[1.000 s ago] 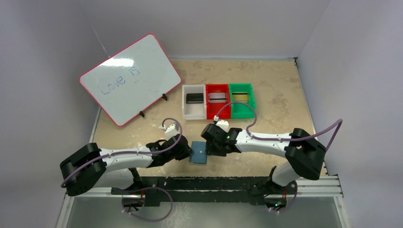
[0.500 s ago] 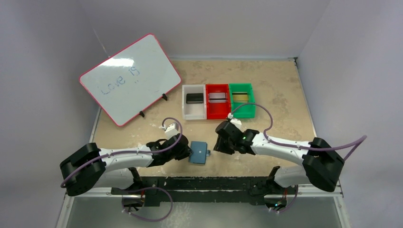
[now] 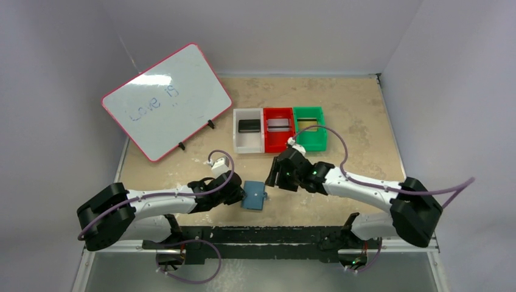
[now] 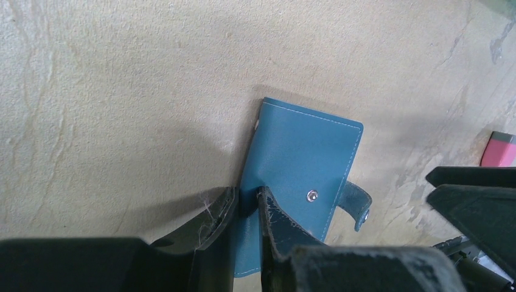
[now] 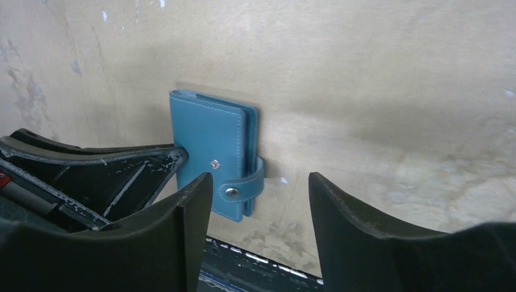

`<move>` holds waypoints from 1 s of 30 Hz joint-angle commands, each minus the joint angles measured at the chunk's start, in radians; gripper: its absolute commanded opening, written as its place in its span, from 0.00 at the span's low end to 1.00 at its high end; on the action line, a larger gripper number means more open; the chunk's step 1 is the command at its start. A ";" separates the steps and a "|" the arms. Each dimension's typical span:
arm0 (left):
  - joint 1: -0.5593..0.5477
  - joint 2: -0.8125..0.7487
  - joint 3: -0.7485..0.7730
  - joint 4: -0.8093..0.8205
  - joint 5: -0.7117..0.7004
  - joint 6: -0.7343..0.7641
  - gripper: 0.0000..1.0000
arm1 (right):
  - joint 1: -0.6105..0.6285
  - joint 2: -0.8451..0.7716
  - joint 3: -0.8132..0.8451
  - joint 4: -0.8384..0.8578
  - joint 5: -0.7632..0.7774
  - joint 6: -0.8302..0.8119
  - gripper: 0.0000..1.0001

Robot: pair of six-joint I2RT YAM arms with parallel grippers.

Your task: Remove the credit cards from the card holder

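Inspecting the containers first, we find three open bins in a row toward the far side of the desk (image 3: 359, 121), wall to wall. The white bin (image 3: 247, 143) on the left holds a black card (image 3: 248, 125). The red bin (image 3: 279, 143) in the middle holds a silvery-grey card (image 3: 278, 125). The green bin (image 3: 310, 143) on the right holds a gold card (image 3: 308, 124). Each card lies flat toward the far end of its bin.

We note the card holder (image 3: 254, 196) lying flat on the desk near the front edge, between the two arms and well apart from the bins. It is folded shut, but its closing tab (image 4: 359, 204) hangs loose off one side, unsnapped. Whether any card is inside, we cannot tell.

The left hand (image 4: 246, 194) is clamped on the holder's edge opposite the tab, one finger on each face of it. The right hand (image 5: 260, 182) hangs just beside the tab side, jaws well apart and touching nothing.

A pink-rimmed whiteboard (image 3: 167, 100) stands propped at the far left, with "Love is" written on it.
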 commanded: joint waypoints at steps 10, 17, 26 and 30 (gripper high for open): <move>-0.002 -0.005 0.010 -0.057 -0.040 0.027 0.15 | 0.097 0.273 0.186 -0.012 -0.014 -0.060 0.68; -0.003 -0.012 0.008 -0.066 -0.048 0.026 0.15 | 0.103 0.268 0.144 -0.058 -0.006 -0.054 0.59; -0.003 0.002 0.007 -0.049 -0.039 0.024 0.15 | 0.102 0.192 0.080 -0.033 -0.041 -0.023 0.38; -0.003 0.002 0.008 -0.051 -0.038 0.024 0.15 | 0.101 0.183 0.079 -0.016 -0.040 -0.010 0.33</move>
